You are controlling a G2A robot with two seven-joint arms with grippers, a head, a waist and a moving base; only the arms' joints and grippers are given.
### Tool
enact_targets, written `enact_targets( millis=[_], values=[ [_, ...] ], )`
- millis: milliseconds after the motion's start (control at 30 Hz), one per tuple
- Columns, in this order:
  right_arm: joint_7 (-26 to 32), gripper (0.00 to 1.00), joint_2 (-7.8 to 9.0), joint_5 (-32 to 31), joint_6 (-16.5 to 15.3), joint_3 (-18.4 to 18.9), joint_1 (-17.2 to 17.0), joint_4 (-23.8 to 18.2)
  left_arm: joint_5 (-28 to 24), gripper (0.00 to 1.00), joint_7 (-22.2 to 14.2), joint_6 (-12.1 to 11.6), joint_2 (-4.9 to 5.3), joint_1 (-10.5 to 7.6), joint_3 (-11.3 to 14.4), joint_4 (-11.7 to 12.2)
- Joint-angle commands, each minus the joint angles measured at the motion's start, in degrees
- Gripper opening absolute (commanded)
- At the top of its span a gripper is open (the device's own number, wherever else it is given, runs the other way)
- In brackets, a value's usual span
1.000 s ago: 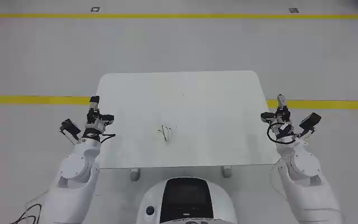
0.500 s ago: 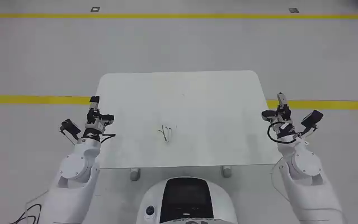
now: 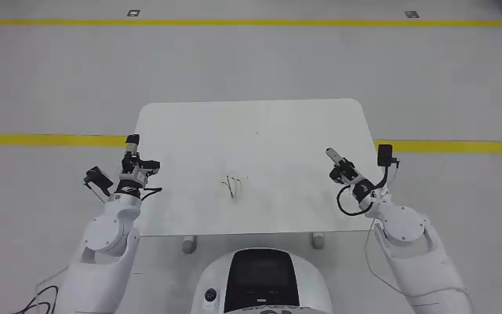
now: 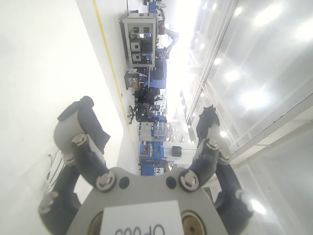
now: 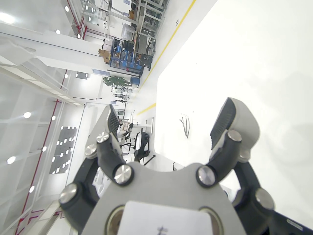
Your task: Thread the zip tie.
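A small bunch of thin dark zip ties (image 3: 233, 187) lies on the white table (image 3: 259, 133), near its front edge at the middle; it is also in the right wrist view (image 5: 185, 124) and faintly in the left wrist view (image 4: 52, 163). My left gripper (image 3: 132, 141) stands at the table's left edge, open and empty, as the left wrist view (image 4: 146, 113) confirms. My right gripper (image 3: 332, 154) hangs over the table's right part, pointing to the back left, open with nothing between its fingers (image 5: 168, 113).
The table has rounded corners and stands on a pale floor with a yellow line (image 3: 47, 140) running left to right behind both arms. Bare tabletop lies between each gripper and the ties.
My right arm has swung inward from beyond the table's right edge to above the table, its gripper turning to the left. The left arm has kept still.
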Motion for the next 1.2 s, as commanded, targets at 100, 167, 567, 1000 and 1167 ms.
enact_targets(
  millis=[100,167,567,1000,1167],
  values=[
    [0.0,1.0,0.0,-0.1,0.0,0.0,0.0,0.0,0.0,1.0,0.0,0.0,0.0,0.0,0.0,0.0],
    [0.0,1.0,0.0,-0.1,0.0,0.0,0.0,0.0,0.0,1.0,0.0,0.0,0.0,0.0,0.0,0.0],
    [17.1,1.0,-0.26,-18.5,9.8,-14.1,17.5,4.8,0.0,1.0,0.0,0.0,0.0,0.0,0.0,0.0],
    [25.2,1.0,-1.59,-18.9,15.5,-22.3,23.9,11.7,0.0,1.0,0.0,0.0,0.0,0.0,0.0,0.0],
    [25.8,1.0,-1.59,-19.7,14.2,-22.8,24.4,11.2,0.0,1.0,0.0,0.0,0.0,0.0,0.0,0.0]
  ],
)
